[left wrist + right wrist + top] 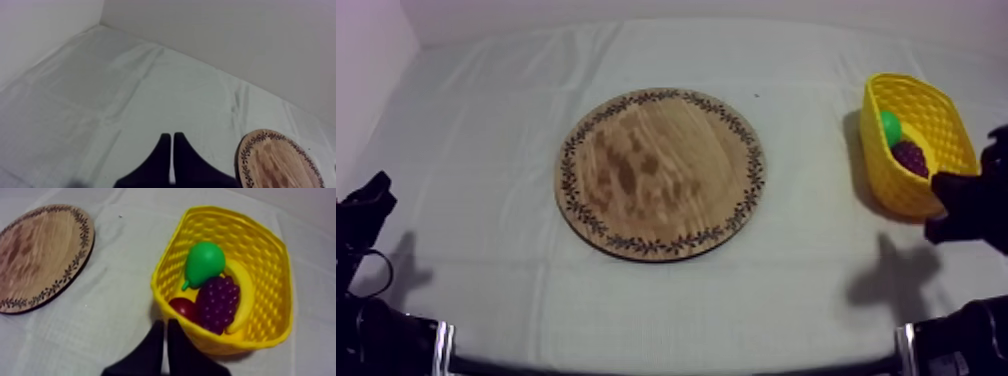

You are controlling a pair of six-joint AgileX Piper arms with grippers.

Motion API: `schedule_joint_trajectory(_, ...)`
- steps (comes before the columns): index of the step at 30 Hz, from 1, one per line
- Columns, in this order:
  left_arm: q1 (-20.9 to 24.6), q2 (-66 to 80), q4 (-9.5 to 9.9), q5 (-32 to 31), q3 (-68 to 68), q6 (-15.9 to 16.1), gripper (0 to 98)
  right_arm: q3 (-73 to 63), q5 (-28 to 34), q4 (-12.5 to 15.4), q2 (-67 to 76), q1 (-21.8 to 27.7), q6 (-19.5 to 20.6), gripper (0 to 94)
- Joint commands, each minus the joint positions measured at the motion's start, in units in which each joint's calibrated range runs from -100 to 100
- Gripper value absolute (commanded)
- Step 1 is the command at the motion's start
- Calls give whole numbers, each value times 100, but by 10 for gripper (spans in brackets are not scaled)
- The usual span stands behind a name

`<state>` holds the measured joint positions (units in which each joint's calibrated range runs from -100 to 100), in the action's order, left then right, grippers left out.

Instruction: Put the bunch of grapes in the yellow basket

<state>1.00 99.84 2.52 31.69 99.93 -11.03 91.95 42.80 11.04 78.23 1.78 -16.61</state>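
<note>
1 purple knobbly bunch of grapes [217, 303] in basket [250, 243], L hand [172, 136], R hand [166, 323] clenched

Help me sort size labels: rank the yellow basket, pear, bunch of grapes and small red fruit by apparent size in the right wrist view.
1. yellow basket
2. bunch of grapes and pear: about alike, not ranked
3. small red fruit, partly hidden

1. The wooden board [659, 172] lies on the middle of the bench [486, 120].
2. The basket [936, 105] stands near the bench's right edge, well apart from the board.
3. In the basket lies the bunch of grapes [217, 302], with the pear [204, 262] behind it, touching it.
4. The banana [246, 295] lies along the grapes' right side.
</note>
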Motion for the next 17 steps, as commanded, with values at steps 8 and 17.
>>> schedule_joint_trajectory(8,-2,-2,-1,-1,-4,0,0,656,-275,-903,1329,-347,1043,2)
schedule_joint_trajectory(17,-2,-2,-1,-1,-4,0,0,755,-393,-953,1732,-528,450,2)
